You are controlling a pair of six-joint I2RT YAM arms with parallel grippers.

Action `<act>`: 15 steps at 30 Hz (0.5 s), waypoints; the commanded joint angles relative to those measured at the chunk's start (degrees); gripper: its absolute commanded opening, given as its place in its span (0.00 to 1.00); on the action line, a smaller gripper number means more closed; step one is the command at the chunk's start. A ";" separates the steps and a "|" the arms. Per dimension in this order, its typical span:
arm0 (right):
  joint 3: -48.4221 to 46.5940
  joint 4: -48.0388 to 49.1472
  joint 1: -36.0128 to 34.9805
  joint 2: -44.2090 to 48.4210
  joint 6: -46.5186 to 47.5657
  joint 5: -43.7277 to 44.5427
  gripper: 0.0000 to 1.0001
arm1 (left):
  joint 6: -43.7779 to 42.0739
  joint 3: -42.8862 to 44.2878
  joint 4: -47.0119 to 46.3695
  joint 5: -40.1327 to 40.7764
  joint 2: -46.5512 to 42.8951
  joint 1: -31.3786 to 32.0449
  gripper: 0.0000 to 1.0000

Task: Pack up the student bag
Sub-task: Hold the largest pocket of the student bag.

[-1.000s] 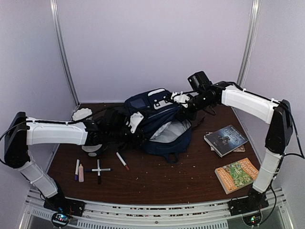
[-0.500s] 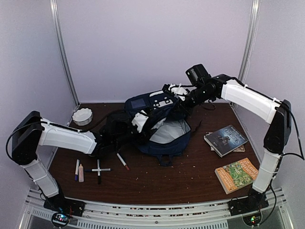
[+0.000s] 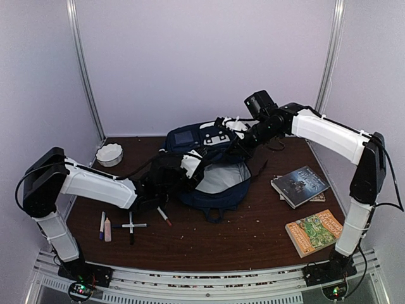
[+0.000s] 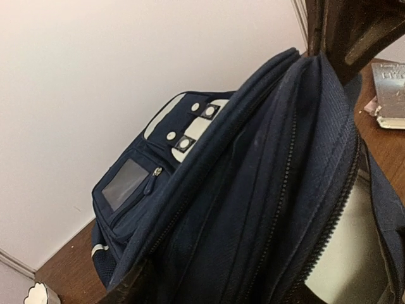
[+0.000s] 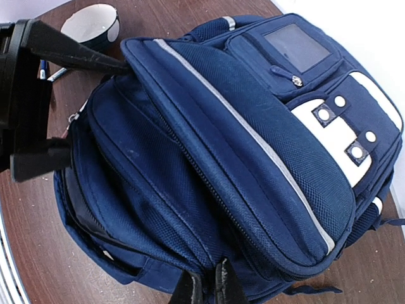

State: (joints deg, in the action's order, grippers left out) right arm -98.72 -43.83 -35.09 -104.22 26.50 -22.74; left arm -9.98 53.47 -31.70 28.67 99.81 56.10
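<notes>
I'm seeing both tools at the student bag point(image 5: 253, 145): right tool point(image 5: 209, 288) clamping woven navy nylon, left tool point(image 5: 76, 107) straddling its ribbed rim.

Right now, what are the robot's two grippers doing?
Left gripper: open around the backpack's wide edge.
Right gripper: closed, pinching the backpack's rim.

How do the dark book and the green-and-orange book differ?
The dark book has a near-black cover; the green-and-orange book is brightly patterned. The dark book lies nearer the student bag; the green-and-orange book sits nearer the front edge. Both lie closed, flat on the table.
</notes>
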 commanded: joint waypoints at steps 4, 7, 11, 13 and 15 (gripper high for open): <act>5.98 4.40 0.46 5.85 1.78 -0.09 0.00 | 3.42 -0.32 2.81 1.63 0.82 -0.65 0.31; 9.27 3.08 0.46 6.06 5.92 -6.03 0.03 | 5.51 0.40 2.42 4.10 0.83 -0.57 0.12; 11.70 0.96 0.43 5.62 6.69 -15.18 0.37 | 4.95 -1.49 -4.12 6.99 0.32 -0.38 0.01; 13.70 4.10 0.21 6.03 4.21 -17.74 0.56 | 4.69 -2.31 -8.11 8.05 0.06 -0.37 0.00; 14.82 7.24 -0.55 6.02 2.37 -16.13 0.61 | 4.70 -2.45 -10.48 7.58 -0.21 -0.37 0.00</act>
State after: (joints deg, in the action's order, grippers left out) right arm -86.02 -40.69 -34.76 -100.57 31.44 -34.15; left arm -6.33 51.37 -31.00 31.64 100.31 56.58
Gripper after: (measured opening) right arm 0.572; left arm 0.050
